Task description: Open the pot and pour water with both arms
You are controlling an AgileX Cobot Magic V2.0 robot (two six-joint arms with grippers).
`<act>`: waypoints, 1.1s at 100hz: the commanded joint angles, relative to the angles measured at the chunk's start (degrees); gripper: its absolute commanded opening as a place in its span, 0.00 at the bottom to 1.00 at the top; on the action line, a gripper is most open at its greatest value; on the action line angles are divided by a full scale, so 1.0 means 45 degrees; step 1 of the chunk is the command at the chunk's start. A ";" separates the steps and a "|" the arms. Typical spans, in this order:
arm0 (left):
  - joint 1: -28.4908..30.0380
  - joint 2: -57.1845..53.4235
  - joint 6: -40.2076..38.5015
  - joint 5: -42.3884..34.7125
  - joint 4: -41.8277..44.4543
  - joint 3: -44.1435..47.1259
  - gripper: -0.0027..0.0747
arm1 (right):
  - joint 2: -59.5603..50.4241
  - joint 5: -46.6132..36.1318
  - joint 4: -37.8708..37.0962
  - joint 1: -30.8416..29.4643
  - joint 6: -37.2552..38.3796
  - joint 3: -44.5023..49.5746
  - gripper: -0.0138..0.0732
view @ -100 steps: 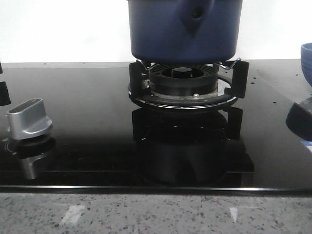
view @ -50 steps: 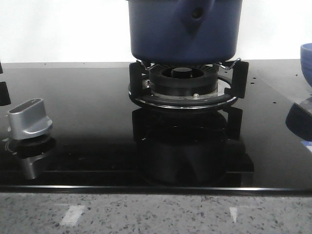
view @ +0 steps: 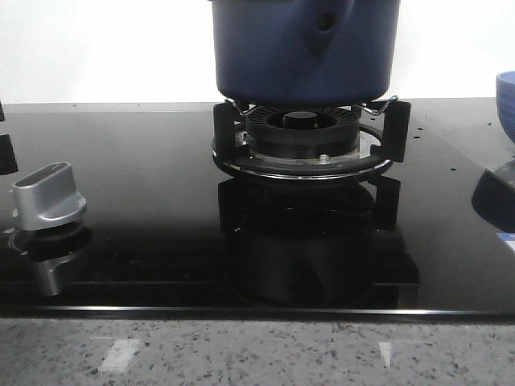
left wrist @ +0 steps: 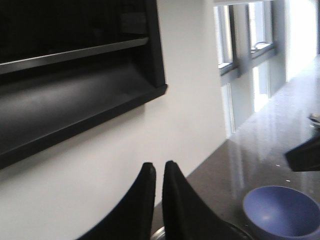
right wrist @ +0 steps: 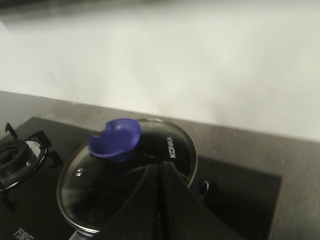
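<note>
The pot (view: pixel 306 50) sits on the burner (view: pixel 303 138), glass lid (right wrist: pixel 125 172) still on. The left gripper (left wrist: pixel 156 172) and right gripper (right wrist: pixel 160 175) both have fingers pressed together, holding nothing.

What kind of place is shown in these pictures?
Most likely a kitchen counter. A dark blue pot stands on a gas burner set in a black glass hob, with a silver control knob at its left and a speckled stone countertop in front.
</note>
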 commanded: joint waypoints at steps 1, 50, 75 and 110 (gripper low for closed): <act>0.0057 -0.1390 -0.0181 -0.2254 -0.0425 0.0815 0.01 | -0.0965 -0.0774 0.2425 0.0010 -0.2636 0.0664 0.09; 0.0057 -0.9100 0.1187 -0.6852 -0.1856 1.0600 0.01 | -0.5096 -0.1221 0.3476 0.0010 -0.4285 0.6368 0.09; 0.0057 -1.1679 0.1187 -0.6901 -0.3117 1.3000 0.01 | -0.5817 -0.1249 0.3559 0.0010 -0.4302 0.7589 0.08; 0.0057 -1.2122 0.1187 -0.6520 -0.3354 1.3279 0.01 | -0.5817 -0.1307 0.3535 0.0010 -0.4302 0.7755 0.08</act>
